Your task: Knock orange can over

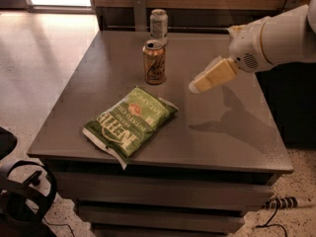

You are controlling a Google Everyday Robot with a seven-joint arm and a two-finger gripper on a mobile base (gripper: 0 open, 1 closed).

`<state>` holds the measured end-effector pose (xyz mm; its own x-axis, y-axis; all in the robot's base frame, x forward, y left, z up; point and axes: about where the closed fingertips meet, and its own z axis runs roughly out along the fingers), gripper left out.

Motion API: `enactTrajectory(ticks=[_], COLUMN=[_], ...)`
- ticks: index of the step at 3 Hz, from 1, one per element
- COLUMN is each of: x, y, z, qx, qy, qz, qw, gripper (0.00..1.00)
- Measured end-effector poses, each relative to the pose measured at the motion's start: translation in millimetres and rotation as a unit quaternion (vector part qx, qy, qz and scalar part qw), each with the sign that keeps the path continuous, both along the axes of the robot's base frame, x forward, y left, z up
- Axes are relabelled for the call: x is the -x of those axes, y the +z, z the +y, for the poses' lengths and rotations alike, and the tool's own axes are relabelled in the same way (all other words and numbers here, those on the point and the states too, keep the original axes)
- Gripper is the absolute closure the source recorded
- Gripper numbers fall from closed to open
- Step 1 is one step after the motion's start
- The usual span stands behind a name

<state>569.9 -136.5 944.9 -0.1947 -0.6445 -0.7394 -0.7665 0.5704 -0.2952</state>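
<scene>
The orange can stands upright at the back middle of the grey table. It has an orange-gold body, dark script lettering and a silver top. My gripper reaches in from the right on a white arm and hovers above the table, to the right of the can, with a clear gap between them. Its cream-coloured fingers point left and slightly down toward the can.
A silver-white can stands upright just behind the orange can near the table's back edge. A green chip bag lies flat in front of the orange can. A wood-panel wall runs behind the table. A dark chair base sits at lower left.
</scene>
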Motion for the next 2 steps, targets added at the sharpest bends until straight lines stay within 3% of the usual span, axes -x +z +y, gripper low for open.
enactTrajectory(ticks=[1, 2], x=[-33.7, -33.8], y=[-3.1, -3.1], z=[14.7, 14.9], qx=[-0.053, -0.054], qy=[0.000, 0.001], qz=[-0.023, -0.023], qw=[0.9983, 0.9983], gripper=[0.00, 0.00])
